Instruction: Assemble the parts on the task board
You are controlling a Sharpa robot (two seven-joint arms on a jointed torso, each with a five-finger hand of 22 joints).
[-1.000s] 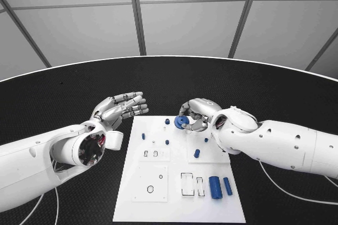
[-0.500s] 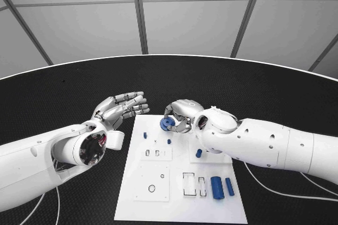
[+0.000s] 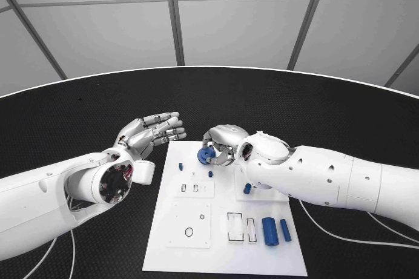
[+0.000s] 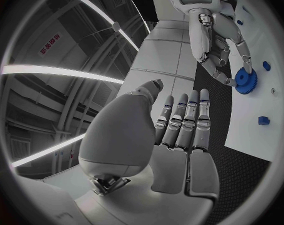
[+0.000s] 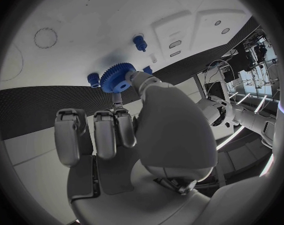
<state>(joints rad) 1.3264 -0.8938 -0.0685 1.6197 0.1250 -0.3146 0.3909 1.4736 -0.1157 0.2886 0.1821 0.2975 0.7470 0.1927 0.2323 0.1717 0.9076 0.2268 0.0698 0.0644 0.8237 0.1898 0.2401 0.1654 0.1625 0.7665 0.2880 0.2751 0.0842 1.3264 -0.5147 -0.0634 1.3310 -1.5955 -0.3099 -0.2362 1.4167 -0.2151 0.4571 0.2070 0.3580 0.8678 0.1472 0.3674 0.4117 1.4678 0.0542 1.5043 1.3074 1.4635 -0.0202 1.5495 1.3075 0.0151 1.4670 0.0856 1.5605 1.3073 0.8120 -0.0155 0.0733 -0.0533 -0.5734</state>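
The right robot hand (image 3: 225, 141) is pinching a blue gear (image 3: 206, 155) over the far left corner of the task board (image 3: 218, 255). The left robot hand (image 3: 150, 132) is hovering empty, fingers straight and slightly apart, left of the board above the tabletop (image 3: 87, 121).

We find one piece of writing — a pale rectangular sign with red characters (image 4: 51, 43), hanging on the dark wall of the room in the left wrist view. The characters look Chinese, but they are too small and bent for us to read. The white rectangular task board (image 3: 218, 249) bears only outlined shapes — no letters or numbers.
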